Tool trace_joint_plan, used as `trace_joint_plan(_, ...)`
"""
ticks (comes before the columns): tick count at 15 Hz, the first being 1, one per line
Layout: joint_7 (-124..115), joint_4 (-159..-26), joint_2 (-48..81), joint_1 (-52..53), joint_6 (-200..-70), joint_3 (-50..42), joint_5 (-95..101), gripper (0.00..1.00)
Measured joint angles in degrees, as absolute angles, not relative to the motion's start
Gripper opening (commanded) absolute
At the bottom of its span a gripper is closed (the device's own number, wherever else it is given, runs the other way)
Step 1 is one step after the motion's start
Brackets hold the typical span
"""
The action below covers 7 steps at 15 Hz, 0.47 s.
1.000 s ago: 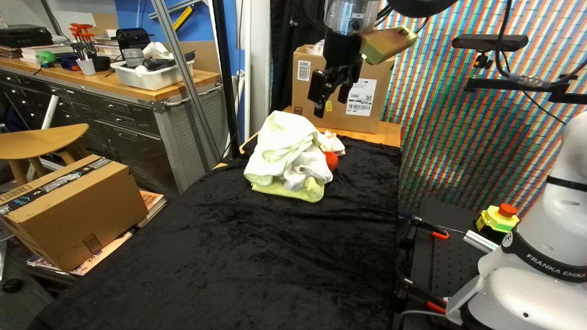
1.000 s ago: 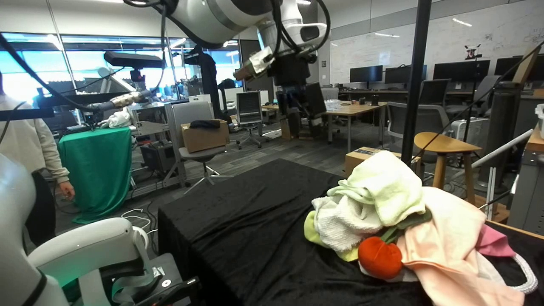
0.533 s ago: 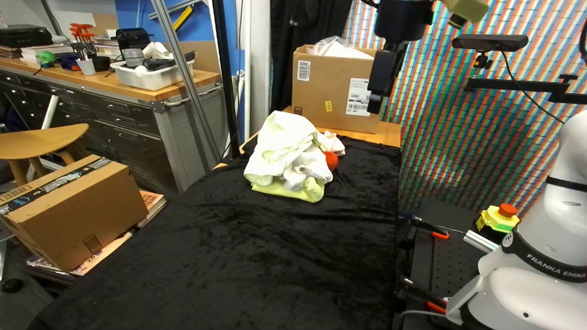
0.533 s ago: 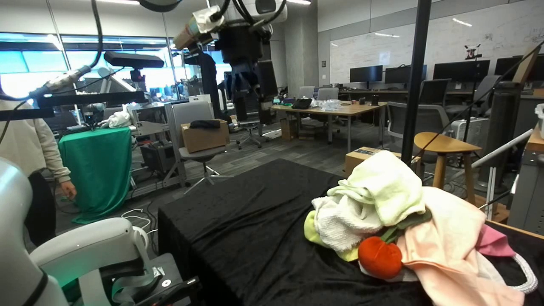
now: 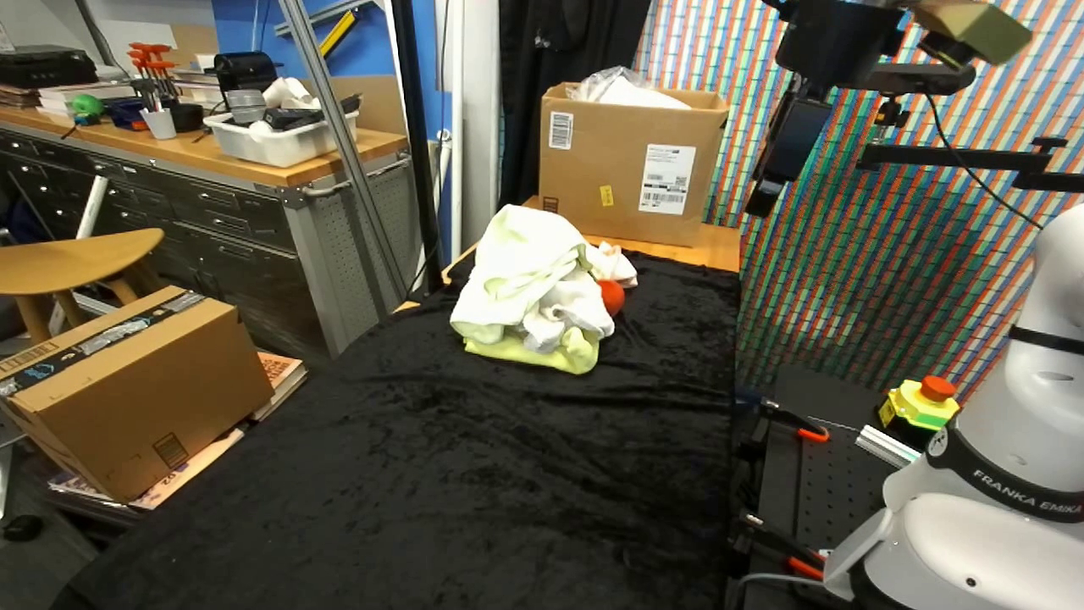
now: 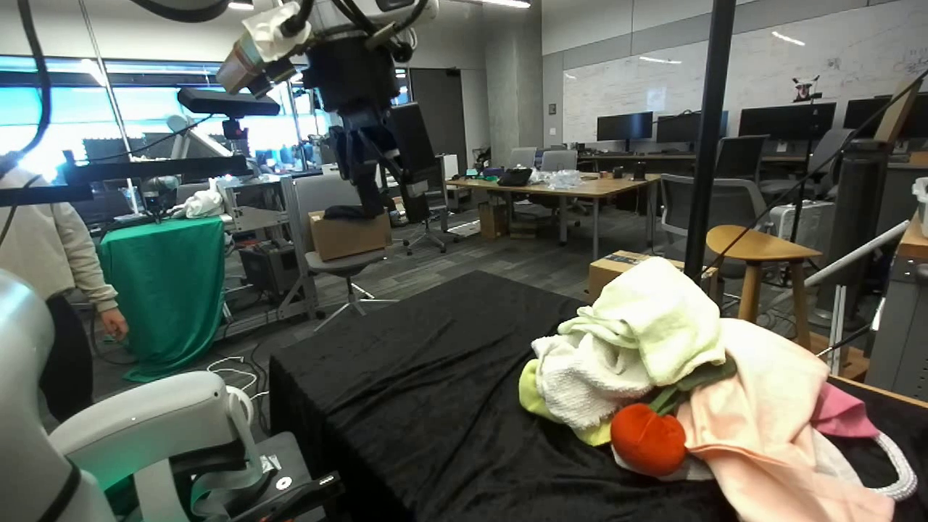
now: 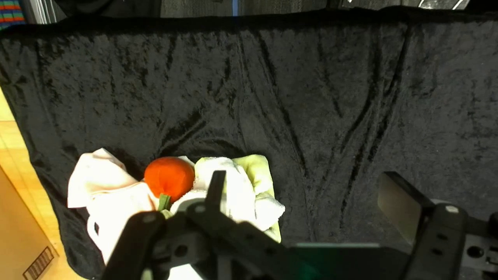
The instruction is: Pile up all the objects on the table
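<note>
A heap of cloth objects lies on the table (image 5: 440,474) with its black velvety top. Uppermost is a pale yellow-green cloth (image 6: 656,319), resting on a white cloth (image 6: 591,380) and a yellow-green cloth (image 6: 533,395). Against them sits the orange-red ball-like item (image 6: 647,440). A pale pink cloth (image 6: 768,406) drapes beside it, with a deeper pink piece (image 6: 844,413) and a bit of dark green (image 6: 707,375) peeking out. High above the table, away from the heap, hangs my gripper (image 6: 394,208). In the wrist view its fingers (image 7: 400,206) stand wide apart, nothing held.
A large cardboard box (image 5: 627,161) stands behind the heap at the table's wooden edge (image 5: 720,247). A dark pole (image 6: 710,138) rises beside the table. A camera on a bracket (image 5: 940,158) is near the arm. An emergency stop (image 5: 921,405) sits by the robot base.
My open gripper has travelled away from the heap, rightward in one exterior picture and leftward in the other, and has tilted. The cloths and the orange-red item have stayed put.
</note>
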State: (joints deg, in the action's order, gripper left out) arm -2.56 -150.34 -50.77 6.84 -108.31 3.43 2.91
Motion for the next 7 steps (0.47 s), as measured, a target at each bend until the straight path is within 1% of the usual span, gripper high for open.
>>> trace_joint_plan(5, 1.47, -157.52, -57.19, 6.81, -115.09, 1.53, 2.95, 1.0)
trace_joint_plan(7, 2.77, -157.95, -58.19, 6.62, -116.43, 0.24, 3.02, 1.0)
